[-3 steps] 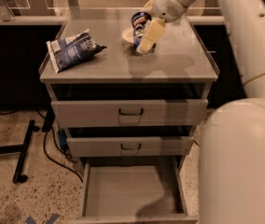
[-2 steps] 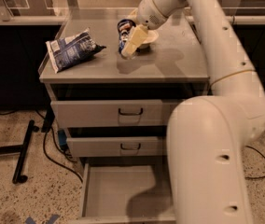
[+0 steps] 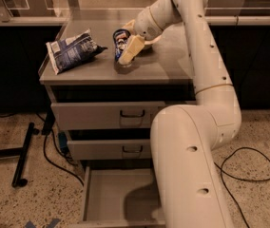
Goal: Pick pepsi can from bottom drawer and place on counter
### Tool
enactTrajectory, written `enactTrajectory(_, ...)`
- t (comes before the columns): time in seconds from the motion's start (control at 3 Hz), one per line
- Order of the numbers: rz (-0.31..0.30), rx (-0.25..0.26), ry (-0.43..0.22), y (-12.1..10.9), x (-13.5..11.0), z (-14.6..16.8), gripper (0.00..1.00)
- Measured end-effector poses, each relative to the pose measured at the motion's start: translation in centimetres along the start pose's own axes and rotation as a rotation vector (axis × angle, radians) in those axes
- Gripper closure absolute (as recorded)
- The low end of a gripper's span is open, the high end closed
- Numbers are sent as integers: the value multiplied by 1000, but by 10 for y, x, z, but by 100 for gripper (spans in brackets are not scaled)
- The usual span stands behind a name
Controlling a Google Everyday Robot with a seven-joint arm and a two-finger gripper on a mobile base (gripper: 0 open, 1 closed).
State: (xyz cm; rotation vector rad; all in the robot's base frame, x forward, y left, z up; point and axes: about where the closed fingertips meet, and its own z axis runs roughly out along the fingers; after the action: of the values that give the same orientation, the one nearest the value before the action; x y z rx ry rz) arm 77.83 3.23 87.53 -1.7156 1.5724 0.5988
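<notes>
Gripper (image 3: 124,55) moved left over counter (image 3: 173,66), fingers (image 3: 131,48) opening around pepsi can (image 3: 120,38)

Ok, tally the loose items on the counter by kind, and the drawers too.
Cans: 1, the dark blue soda can with red-and-white logo, between the gripper's opening jaws on the grey metal counter.
Bags: 1, the blue-and-white chip bag.
Bowls: 1, the white bowl behind the gripper.
Drawers: 3, grey metal, the bottom drawer pulled out.
Total: 6.

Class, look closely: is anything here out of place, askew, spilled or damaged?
Nothing is spilled. The pepsi can leans tilted over the counter, between the gripper's opening jaws. The bottom drawer stands pulled wide open. A chip bag lies crumpled on the counter's left.
</notes>
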Motion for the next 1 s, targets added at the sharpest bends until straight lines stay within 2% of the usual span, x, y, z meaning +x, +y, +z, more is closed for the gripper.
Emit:
enactTrajectory(0.33,-4,-46,-8,8,8,10,59)
enactTrajectory(0.67,3,-64,-6,11,15,15,37)
enactTrajectory(1.0,18,-41,-13,6,20,10,12)
